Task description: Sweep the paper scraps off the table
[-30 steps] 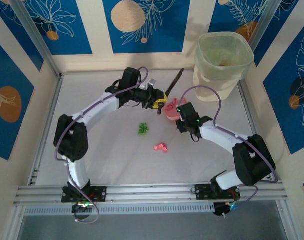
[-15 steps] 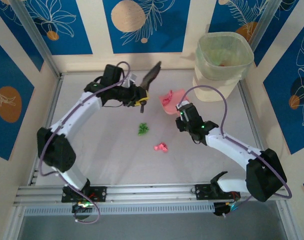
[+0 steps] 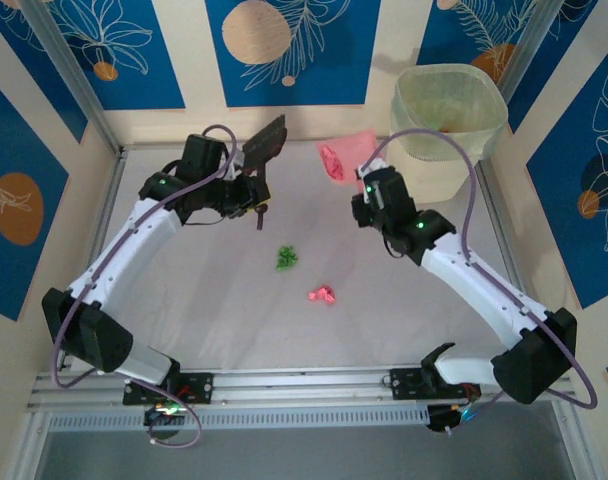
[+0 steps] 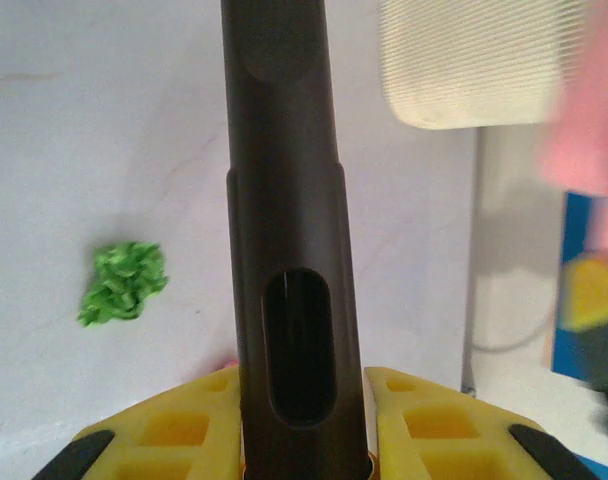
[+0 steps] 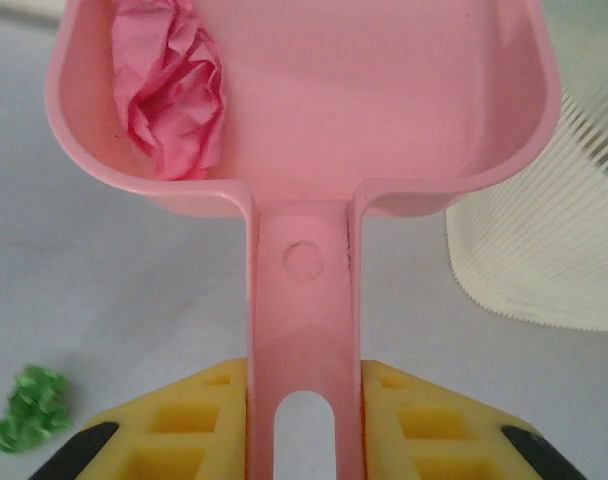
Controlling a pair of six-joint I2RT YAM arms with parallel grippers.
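Counted three pieces of paper. Nearest: loose pink scrap (image 3: 324,294) on the table (image 3: 184,310), well apart from the bin (image 3: 446,115), to its near left. Next: loose green scrap (image 3: 287,258), slightly farther back and left of the pink scrap, likewise well apart from the bin. Farthest: crumpled pink wad (image 5: 169,95) in the left corner of the dustpan (image 3: 352,150), just left of the bin. Also counted one dustpan, one black brush (image 3: 266,140), one bin and two arms.

Checked the left gripper (image 4: 302,400), well left of the bin. Found it clamped on the brush handle, yellow fingers (image 4: 184,430) hard against both sides. Noted the brush head tilted up toward the far edge.

Checked the right gripper (image 5: 304,420), to the near left of the bin. Found it clamped on the dustpan handle, fingers against both flanks. Noted the pan mouth pointing away from the arm, with the ribbed bin wall just to its right. Could not determine whether the pan rim touches that wall.

Inspected the edges. Noted an aluminium rail (image 3: 304,385) along the near side, with similar rails down the left and right sides. Noted blue-and-cream patterned walls (image 3: 284,50) close behind the bin and on both flanks. Found bare white surface all round both loose scraps, between the two arms. Found the least room at the far right corner, where the bin stands.
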